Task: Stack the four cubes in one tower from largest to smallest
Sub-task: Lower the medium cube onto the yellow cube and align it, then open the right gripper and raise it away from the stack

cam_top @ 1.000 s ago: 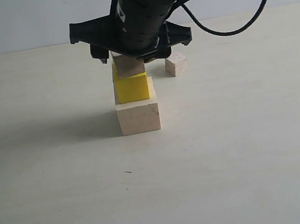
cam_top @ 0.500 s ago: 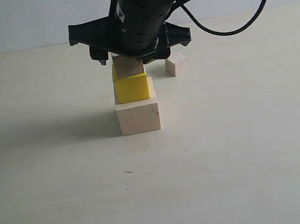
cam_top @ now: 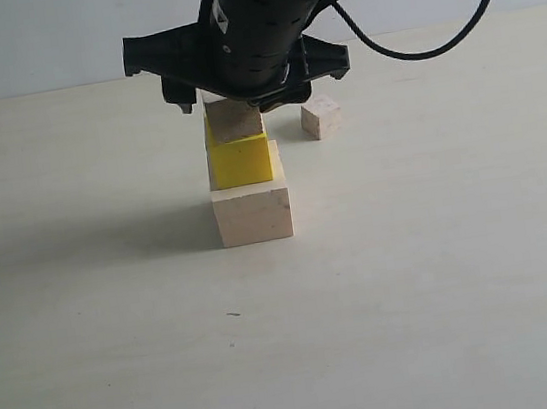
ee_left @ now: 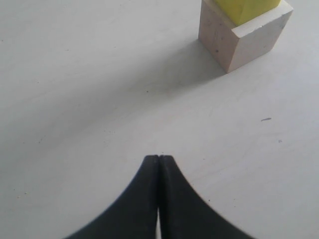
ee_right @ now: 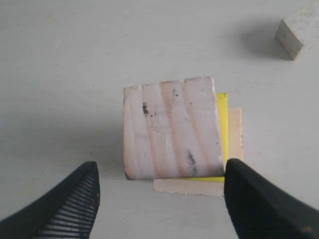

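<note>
Cubes, four, all rigid; likely light, with dry faces that grip well.
- One large pale wooden cube (cam_top: 253,215): on the table, tower base.
- One bright yellow cube (cam_top: 240,160): resting on it.
- One grooved layered-wood cube (ee_right: 172,128): on top of the yellow, between the spread jaws of your right gripper (ee_right: 160,168), only one jaw touching it.
- One small plain pale wooden cube (cam_top: 321,116): loose on the table, near the tower. Take it by opposite flat faces.

Your left gripper (ee_left: 158,164): jaws pressed together, empty.
</note>
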